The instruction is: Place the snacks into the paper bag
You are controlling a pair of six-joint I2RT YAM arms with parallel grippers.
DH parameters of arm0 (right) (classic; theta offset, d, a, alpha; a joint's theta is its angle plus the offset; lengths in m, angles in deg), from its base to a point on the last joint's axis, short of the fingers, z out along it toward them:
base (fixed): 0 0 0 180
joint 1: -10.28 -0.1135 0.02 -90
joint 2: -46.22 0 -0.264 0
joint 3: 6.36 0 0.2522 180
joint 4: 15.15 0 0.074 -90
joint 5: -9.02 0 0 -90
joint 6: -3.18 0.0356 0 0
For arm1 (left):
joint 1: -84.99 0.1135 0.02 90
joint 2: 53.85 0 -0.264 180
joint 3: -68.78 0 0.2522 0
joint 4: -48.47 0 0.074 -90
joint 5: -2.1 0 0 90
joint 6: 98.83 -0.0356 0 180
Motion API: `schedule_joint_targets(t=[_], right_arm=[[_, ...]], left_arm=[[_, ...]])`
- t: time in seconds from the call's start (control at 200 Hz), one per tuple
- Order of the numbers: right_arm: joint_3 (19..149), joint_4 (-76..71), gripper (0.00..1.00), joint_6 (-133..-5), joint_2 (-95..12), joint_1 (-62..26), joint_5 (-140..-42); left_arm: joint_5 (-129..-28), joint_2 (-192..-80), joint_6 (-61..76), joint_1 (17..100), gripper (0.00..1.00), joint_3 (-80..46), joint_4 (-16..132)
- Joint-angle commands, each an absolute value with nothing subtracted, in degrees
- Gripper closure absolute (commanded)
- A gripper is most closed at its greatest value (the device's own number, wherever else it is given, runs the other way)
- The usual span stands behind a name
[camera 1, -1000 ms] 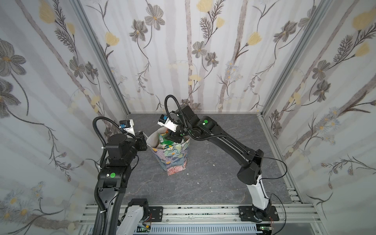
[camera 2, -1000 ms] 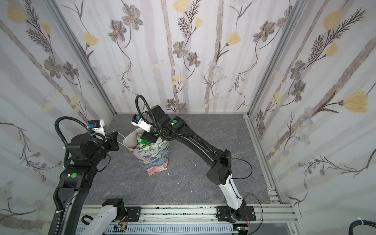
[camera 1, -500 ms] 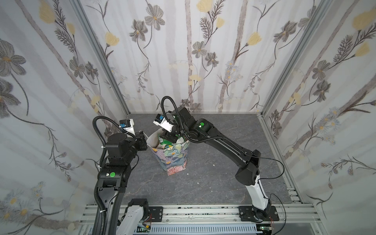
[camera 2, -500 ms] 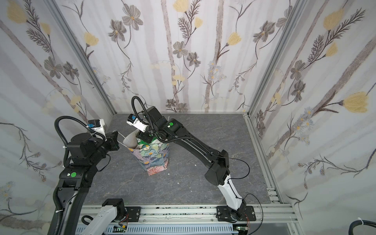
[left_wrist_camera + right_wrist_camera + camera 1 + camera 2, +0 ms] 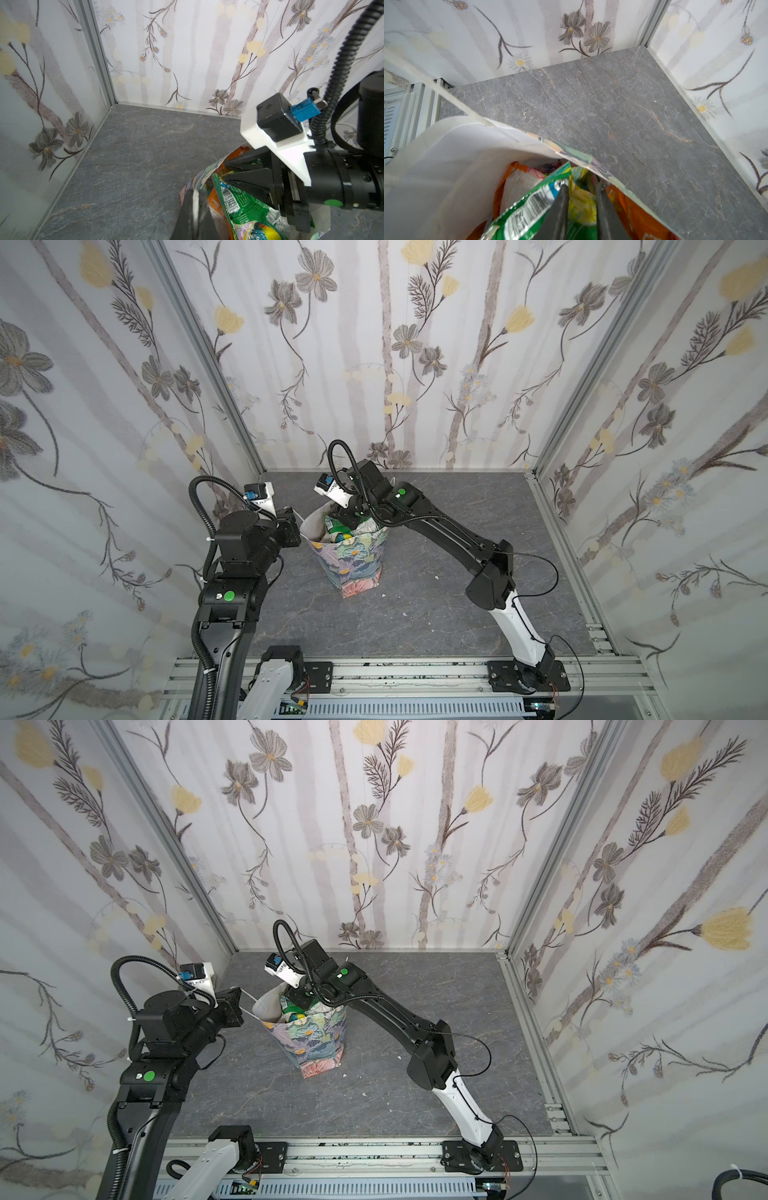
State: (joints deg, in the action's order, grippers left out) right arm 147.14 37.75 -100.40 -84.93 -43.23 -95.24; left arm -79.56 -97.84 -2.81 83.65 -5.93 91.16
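The floral paper bag (image 5: 353, 564) (image 5: 316, 1044) stands upright left of the floor's middle, mouth open. Several snacks fill it to the top; a green packet (image 5: 529, 207) (image 5: 245, 205) pokes out, with orange ones (image 5: 639, 218) beside it. My left gripper (image 5: 296, 526) (image 5: 194, 199) is shut on the bag's white cord handle, left of the rim, the cord pinched between its fingers. My right gripper (image 5: 343, 522) (image 5: 581, 185) reaches down into the bag's mouth. Its jaws stand a little apart and a yellow-green packet shows in the gap. No snacks lie on the floor.
Floral walls close in the grey stone-patterned floor (image 5: 436, 531) at the back and on both sides. An aluminium rail (image 5: 374, 676) carrying both arm bases runs along the front. A few white crumbs (image 5: 436, 577) lie to the right of the bag.
My right gripper has shifted left and lower over the bag's mouth, and its jaws have narrowed. The left arm and the bag have stayed put.
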Motion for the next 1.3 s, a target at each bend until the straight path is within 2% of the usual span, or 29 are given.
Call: schedule_joint_targets(t=[0.0,0.03,0.075,0.15,0.24,0.375,0.554,0.754,1.019,1.124,1.294], right_arm=[[148.11,35.95,0.67,-100.68,-82.72,-43.76,-95.9],[148.11,35.31,0.65,-100.35,-81.3,-43.81,-95.75],[148.06,34.42,0.55,-99.46,-79.21,-43.94,-94.73],[147.75,34.76,0.53,-98.85,-75.59,-44.33,-90.02],[144.29,35.39,0.45,-97.82,-70.36,-44.39,-82.0],[129.54,30.35,0.4,-94.28,-58.96,-44.02,-68.31],[106.96,20.3,0.29,-88.43,-44.74,-42.98,-58.23],[96.85,12.49,0.26,-79.24,-40.53,-40.97,-66.87],[95.57,8.64,0.25,-74.78,-44.05,-38.35,-69.09],[97.12,8.31,0.26,-74.98,-46.72,-37.37,-70.42],[100.39,8.59,0.35,-75.47,-50.17,-37.17,-74.93]], left_arm=[[-80.89,-97.57,-3.18,83.75,1.0,-6.93,85.97],[-81.01,-97.54,-3.17,83.73,1.0,-6.86,85.97],[-81.22,-97.67,-3.1,83.67,1.0,-6.93,85.87],[-81.18,-97.8,-2.95,83.75,1.0,-7.12,85.88],[-80.97,-97.72,-2.69,83.75,1.0,-7.31,85.71],[-81.02,-97.96,-2.9,83.76,1.0,-7.73,86.12],[-80.89,-97.32,-2.82,83.72,1.0,-7.44,86.23],[-79.73,-97.07,-2.8,83.75,1.0,-6.7,85.86],[-79.64,-96.53,-2.98,83.7,1.0,-5.99,85.88],[-79.77,-96.43,-2.99,83.73,1.0,-5.65,85.79],[-79.91,-96.3,-3.0,83.76,1.0,-5.78,86.3]])
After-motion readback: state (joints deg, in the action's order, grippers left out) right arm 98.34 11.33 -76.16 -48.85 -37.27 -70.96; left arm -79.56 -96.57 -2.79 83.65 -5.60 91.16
